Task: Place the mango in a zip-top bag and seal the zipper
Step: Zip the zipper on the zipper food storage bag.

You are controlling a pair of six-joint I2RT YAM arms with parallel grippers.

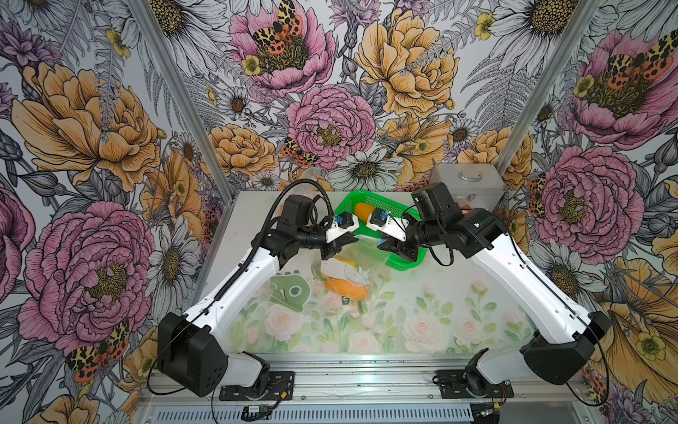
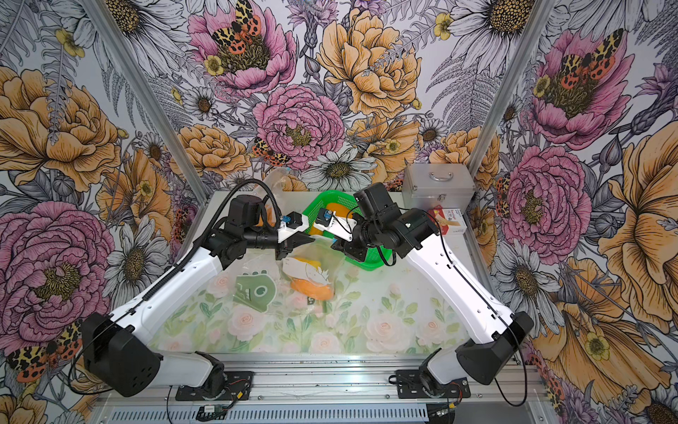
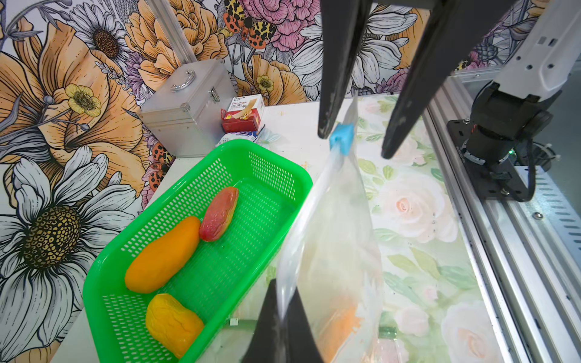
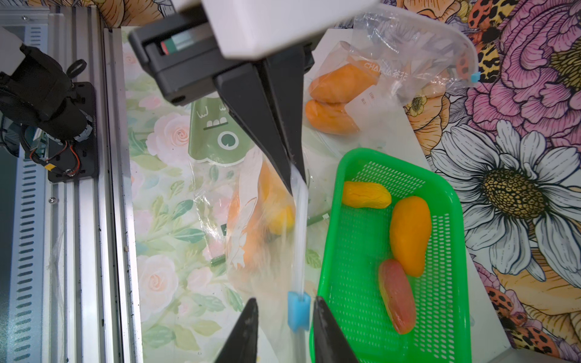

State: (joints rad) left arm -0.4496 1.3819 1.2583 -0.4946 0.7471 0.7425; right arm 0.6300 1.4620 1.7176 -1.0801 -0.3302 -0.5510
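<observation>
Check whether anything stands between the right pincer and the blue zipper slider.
Nothing visible does: the blue slider sits between the open jaws of the right pincer, while the left pincer pinches the zip-top bag at its zipper.

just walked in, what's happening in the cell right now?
The mango is already inside the clear zip-top bag. The left gripper is shut on one end of the bag's zipper edge and holds it up. The right gripper is open, with its jaws on either side of the blue slider at the other end, not clamped on it. I cannot tell if the zipper is sealed. Three more fruits lie in the green basket.
</observation>
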